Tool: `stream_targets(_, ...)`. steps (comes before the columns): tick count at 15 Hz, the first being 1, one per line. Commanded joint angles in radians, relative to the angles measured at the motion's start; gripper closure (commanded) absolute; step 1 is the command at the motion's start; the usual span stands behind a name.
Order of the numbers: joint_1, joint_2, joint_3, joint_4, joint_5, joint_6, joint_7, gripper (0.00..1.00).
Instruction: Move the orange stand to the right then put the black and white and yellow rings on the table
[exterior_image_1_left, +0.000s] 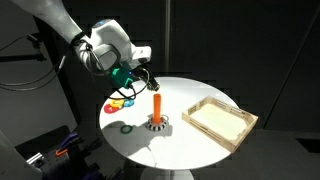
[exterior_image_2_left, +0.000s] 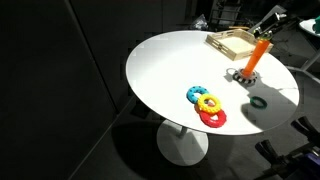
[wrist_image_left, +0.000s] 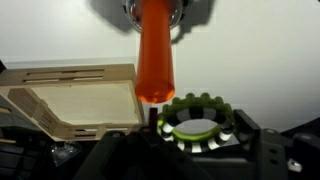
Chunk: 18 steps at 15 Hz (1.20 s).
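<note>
Closest of all, the gripper (wrist_image_left: 195, 160) shows only as dark shapes along the bottom edge of the wrist view. Just past them sits a toothed ring (wrist_image_left: 197, 125), green on its far edge with dark and pale teeth at the sides and bright white showing through its hole. That ring sits in the grip, and the fingers stand apart on it. Beyond it the orange stand (wrist_image_left: 155, 60) rises toward the camera. In both exterior views the stand is upright on the table, its peg bare. Its grey toothed base (exterior_image_1_left: 158, 123) carries dark and pale marks, and I cannot tell whether a ring lies round it. The gripper hangs near the peg's top, a little above it and off to 1 side. A wooden tray (exterior_image_1_left: 220, 120) rests near the stand. On the side of the stand away from the tray, 3 rings touch in a cluster: a yellow ring (exterior_image_2_left: 208, 102) between a blue ring (exterior_image_2_left: 195, 93) and a red ring (exterior_image_2_left: 213, 117). A dark ring (exterior_image_2_left: 259, 101) lies flat by itself just beside the stand's base.
</note>
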Motion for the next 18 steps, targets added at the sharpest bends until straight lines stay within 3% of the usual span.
stream_targets(1,0.041,-0.048,0.019,-0.002,0.101,-0.066,-0.030,0.51)
stream_targets(5,0.111,-0.045,0.010,0.003,0.276,-0.146,-0.122,0.51)
stream_targets(8,0.119,-0.035,-0.001,0.002,0.369,-0.197,-0.202,0.51)
stream_targets(18,0.085,0.071,-0.038,-0.012,0.476,-0.307,-0.363,0.51)
